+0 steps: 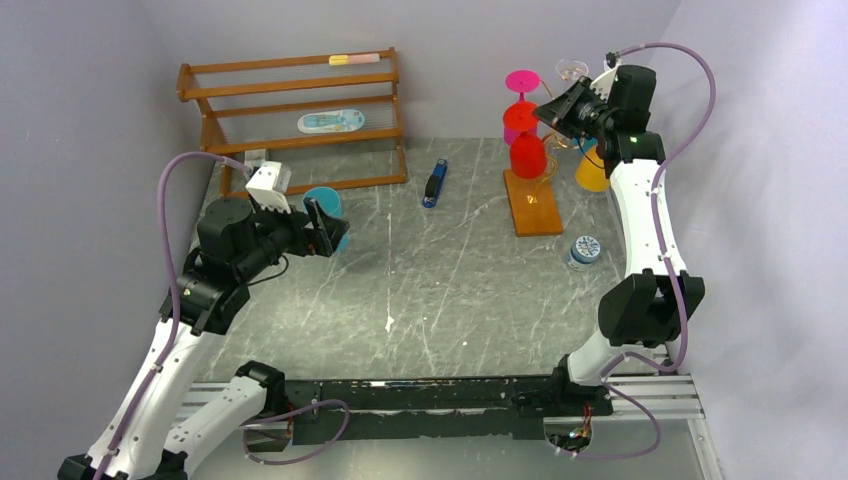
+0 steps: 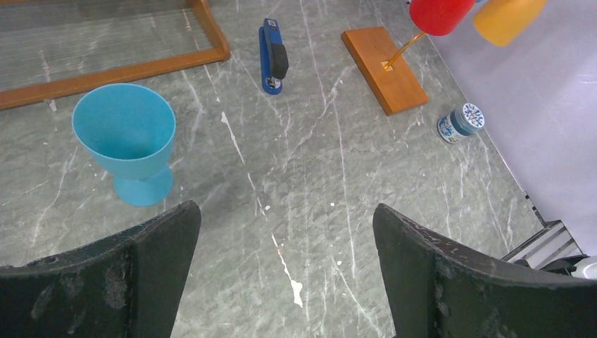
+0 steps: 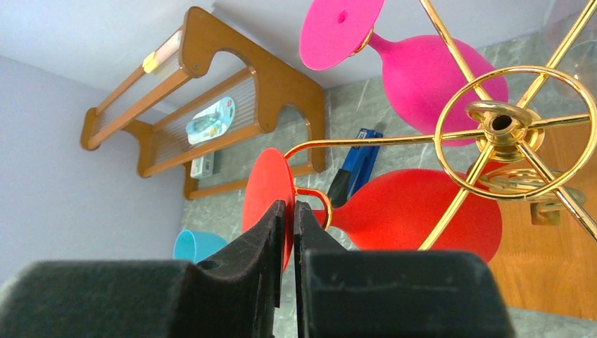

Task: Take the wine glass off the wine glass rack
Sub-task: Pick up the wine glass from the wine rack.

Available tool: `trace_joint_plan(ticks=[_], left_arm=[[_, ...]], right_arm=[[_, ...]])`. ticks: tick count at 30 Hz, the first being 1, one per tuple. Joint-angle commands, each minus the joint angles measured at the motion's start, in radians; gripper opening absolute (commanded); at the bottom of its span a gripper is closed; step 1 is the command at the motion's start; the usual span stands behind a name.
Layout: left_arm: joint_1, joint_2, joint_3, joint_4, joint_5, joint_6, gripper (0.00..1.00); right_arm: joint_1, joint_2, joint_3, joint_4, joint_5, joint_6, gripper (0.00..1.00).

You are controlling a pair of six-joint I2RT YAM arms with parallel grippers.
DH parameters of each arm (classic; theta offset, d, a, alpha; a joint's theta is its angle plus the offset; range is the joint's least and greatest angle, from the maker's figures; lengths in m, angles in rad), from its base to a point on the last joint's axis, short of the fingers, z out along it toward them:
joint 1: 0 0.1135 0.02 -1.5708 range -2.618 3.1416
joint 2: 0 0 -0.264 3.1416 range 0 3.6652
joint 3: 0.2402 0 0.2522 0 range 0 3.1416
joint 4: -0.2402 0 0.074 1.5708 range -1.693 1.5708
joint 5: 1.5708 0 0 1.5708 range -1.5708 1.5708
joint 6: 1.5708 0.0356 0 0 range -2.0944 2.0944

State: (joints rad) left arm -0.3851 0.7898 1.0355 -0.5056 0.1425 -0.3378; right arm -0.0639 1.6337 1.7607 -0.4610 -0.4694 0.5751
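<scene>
white arms, black joints, lilac cables, black end effectors

1 rack, 1 shelf, 1 stapler

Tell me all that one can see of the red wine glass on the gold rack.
The red wine glass looks like matte plastic: round foot, short stem, rounded bowl. It hangs upside down on the gold wire rack, its foot caught in a curled arm, beside a pink glass. The right gripper pinches the foot's rim between its jaws.

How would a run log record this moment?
right fingers: shut on red wine glass foot | glass: hanging on rack | left fingers: open, empty
</scene>
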Motion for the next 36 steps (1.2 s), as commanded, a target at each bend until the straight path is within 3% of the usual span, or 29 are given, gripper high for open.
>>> trace_joint_plan(ticks=[1,20,36], left_arm=[[-0.001,-0.002,-0.006,0.000,0.013,-0.006,0.96],[-0.001,-0.001,-0.007,0.001,0.009,-0.010,0.96],[-0.001,0.007,-0.023,0.013,0.014,-0.021,0.96]], right_arm=[[-0.005,-0.025,-0.024,0.018,-0.025,0.028,0.00],[-0.068,-0.068,-0.129,0.258,-0.118,0.316,0.00],[-0.065,-0.020,-0.104,0.249,-0.188,0.293,0.00]])
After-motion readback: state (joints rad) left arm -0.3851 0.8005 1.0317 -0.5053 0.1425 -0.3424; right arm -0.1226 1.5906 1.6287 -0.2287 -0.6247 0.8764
